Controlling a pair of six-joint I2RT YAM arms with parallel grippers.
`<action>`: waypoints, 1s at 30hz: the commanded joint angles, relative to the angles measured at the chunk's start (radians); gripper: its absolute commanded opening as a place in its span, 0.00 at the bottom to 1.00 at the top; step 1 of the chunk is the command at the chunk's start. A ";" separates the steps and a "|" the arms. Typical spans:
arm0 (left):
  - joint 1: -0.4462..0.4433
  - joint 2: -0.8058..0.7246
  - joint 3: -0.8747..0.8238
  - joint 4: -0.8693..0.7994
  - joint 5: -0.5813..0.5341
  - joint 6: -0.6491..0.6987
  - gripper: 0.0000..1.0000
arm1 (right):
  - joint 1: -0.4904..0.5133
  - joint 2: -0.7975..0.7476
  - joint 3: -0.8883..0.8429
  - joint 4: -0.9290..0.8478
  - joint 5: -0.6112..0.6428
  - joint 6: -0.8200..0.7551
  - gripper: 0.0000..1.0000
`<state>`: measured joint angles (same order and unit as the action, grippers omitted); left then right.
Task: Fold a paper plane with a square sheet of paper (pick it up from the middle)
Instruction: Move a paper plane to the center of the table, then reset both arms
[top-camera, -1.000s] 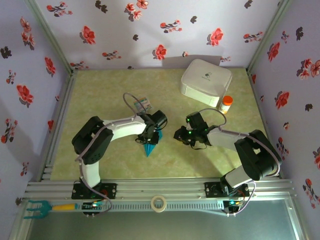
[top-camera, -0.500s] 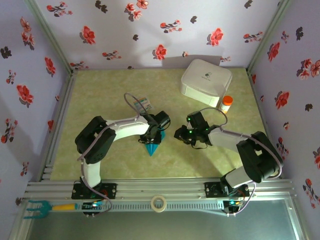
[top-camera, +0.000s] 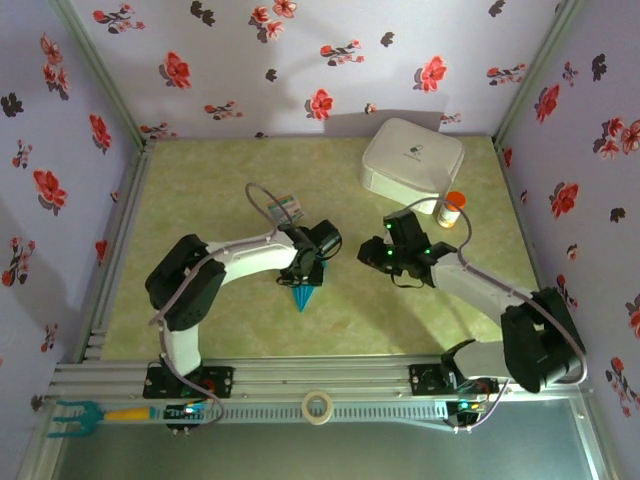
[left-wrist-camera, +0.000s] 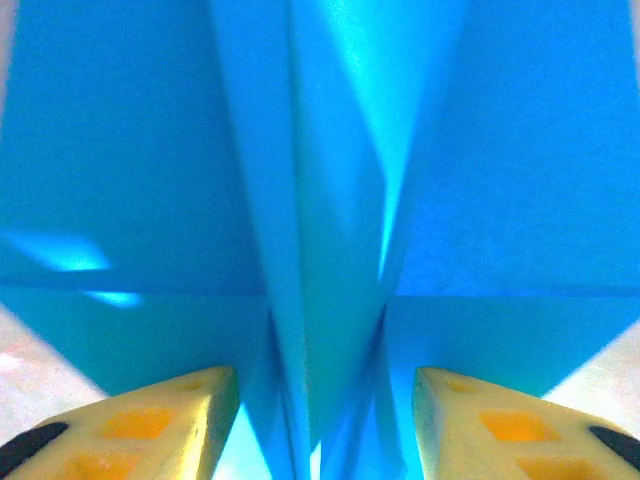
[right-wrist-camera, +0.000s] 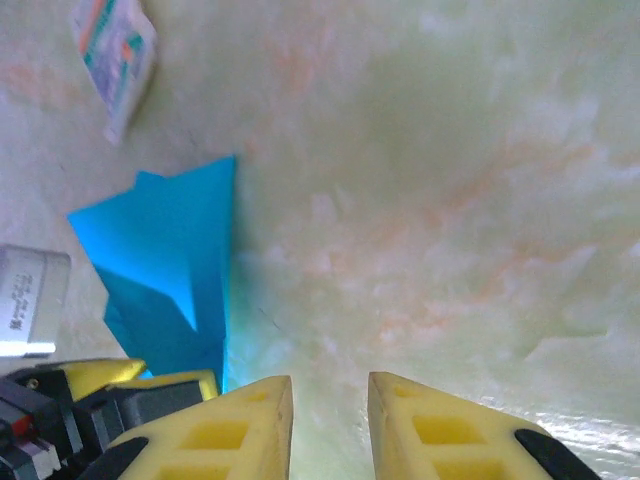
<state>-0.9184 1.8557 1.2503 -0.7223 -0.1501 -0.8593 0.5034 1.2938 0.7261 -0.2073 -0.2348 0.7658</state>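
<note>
One paper plane (left-wrist-camera: 330, 200) sits inside half-open L gripper (left-wrist-camera: 322, 380); R gripper (right-wrist-camera: 328, 385) narrow, empty.

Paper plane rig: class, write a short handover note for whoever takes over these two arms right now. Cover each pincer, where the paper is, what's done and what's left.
Left pincer: open, fingers either side of the centre fold of the paper plane, not clamping it.
Right pincer: slightly open, empty, over bare table to the right of the plane.
Plane: on the table, under the left pincer, tip toward the arm bases.
Done: sheet folded into a pointed dart with lengthwise creases.
Left: probably only lifting the left pincer clear and checking the wings sit even.
</note>
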 joint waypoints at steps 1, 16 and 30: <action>-0.008 -0.062 0.027 -0.040 -0.037 -0.012 0.50 | -0.024 -0.050 0.045 -0.095 0.112 -0.086 0.28; 0.107 -0.504 -0.252 0.210 -0.379 0.214 0.78 | -0.074 -0.302 -0.167 0.259 0.963 -0.577 0.80; 0.671 -0.601 -0.579 0.729 -0.430 0.602 1.00 | -0.271 0.110 -0.290 0.837 0.683 -0.763 0.81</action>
<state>-0.3019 1.2270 0.6399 -0.1169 -0.5884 -0.3679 0.2417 1.3804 0.4393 0.4431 0.5362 0.0757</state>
